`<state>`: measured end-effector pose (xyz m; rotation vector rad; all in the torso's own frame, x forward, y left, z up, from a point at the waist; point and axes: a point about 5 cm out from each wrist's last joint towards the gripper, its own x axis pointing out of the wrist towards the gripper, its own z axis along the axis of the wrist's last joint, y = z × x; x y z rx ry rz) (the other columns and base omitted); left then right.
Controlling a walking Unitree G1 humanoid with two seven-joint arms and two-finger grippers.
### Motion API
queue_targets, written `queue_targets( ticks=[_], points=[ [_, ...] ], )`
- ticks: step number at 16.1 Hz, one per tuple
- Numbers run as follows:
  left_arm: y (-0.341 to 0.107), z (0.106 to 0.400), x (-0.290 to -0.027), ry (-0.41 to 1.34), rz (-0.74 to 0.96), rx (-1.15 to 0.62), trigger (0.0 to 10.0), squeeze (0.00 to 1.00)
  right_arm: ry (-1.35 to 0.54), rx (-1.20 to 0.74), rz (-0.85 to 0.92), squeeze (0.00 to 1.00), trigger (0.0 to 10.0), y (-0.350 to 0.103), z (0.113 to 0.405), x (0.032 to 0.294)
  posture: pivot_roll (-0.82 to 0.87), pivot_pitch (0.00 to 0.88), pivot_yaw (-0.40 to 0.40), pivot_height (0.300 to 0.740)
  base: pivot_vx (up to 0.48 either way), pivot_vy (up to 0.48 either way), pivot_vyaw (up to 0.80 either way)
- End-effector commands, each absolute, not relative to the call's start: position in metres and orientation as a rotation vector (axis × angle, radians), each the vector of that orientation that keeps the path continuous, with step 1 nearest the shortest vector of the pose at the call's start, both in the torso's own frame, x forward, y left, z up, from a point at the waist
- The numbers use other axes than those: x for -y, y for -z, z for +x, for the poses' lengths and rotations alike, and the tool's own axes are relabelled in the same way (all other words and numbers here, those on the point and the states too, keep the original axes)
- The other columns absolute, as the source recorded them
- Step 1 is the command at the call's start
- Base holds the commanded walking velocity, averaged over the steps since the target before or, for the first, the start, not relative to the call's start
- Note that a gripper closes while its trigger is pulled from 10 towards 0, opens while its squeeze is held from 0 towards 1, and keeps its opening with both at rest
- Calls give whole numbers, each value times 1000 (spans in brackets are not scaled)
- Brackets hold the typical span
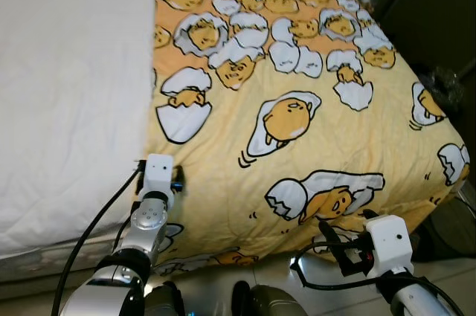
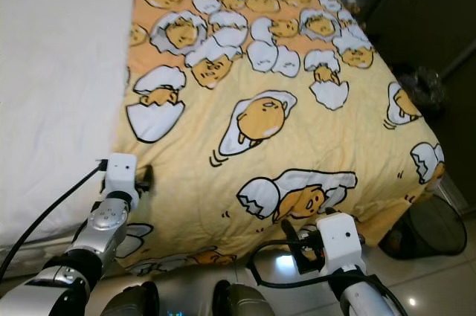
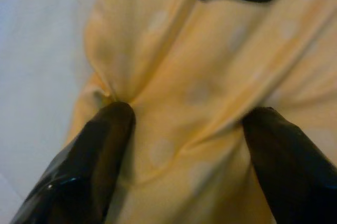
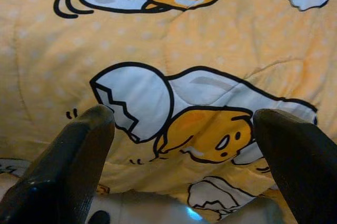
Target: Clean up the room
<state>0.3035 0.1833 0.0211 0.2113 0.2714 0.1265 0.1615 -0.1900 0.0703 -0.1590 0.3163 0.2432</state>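
- The yellow quilted blanket printed with cartoon eggs lies spread over the bed, running from the far end down to the near edge, where its hem hangs toward the pale tiled floor.
- A plain white quilt covers the bed's left part, and the yellow blanket's edge lies along it.
- The left gripper sits at that seam near the bed's front edge; its 2 black fingers are spread, pressing into a gathered fold of yellow fabric without yet pinching it.
- The right gripper hovers just off the near hem, its 2 fingers wide apart and holding nothing.
- The blanket looks soft, limp and fairly light, though bulky; it will likely sag and slide rather than keep any shape.
- A good hold is probably a bunched fold or the thicker hem, 1 grip per gripper and well apart, so the cloth lifts evenly.
- A dark bin stands on the floor beside the bed's right corner.
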Motion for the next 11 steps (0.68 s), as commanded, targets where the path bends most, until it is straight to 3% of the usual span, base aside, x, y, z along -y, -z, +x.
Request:
queue_targets(
  ticks=[1, 3, 5, 7, 9, 11],
  points=[
    [-23, 301, -186, -161, 220, -235, 10000, 0, -268, -341, -150, 0, 10000, -70, 157, 190, -275, 227, -158, 740, 0, 0, 0],
    [-24, 285, -171, -55, 263, -120, 10000, 0, -362, -439, -127, 0, 10000, -59, 141, 185, -265, 226, -158, 740, 0, 0, 0],
    [7, 259, -169, 9, 330, -286, 10000, 0, -371, -455, -124, 0, 10000, -57, 139, 184, -255, 225, -155, 740, 0, 0, 0],
    [67, 200, -174, 50, 360, -712, 10000, 0, -391, -467, -117, 0, 10000, -56, 141, 181, -242, 223, -160, 740, 0, 0, 0],
    [73, 190, -174, 74, 378, -748, 10000, 0, -398, -471, -117, 0, 10000, -56, 142, 181, -240, 221, -163, 740, 0, 0, 0],
    [79, 170, -179, 131, 518, -803, 10000, 0, -409, -485, -121, 0, 10000, -55, 143, 183, -232, 211, -161, 740, 0, 0, 0]
  ],
)
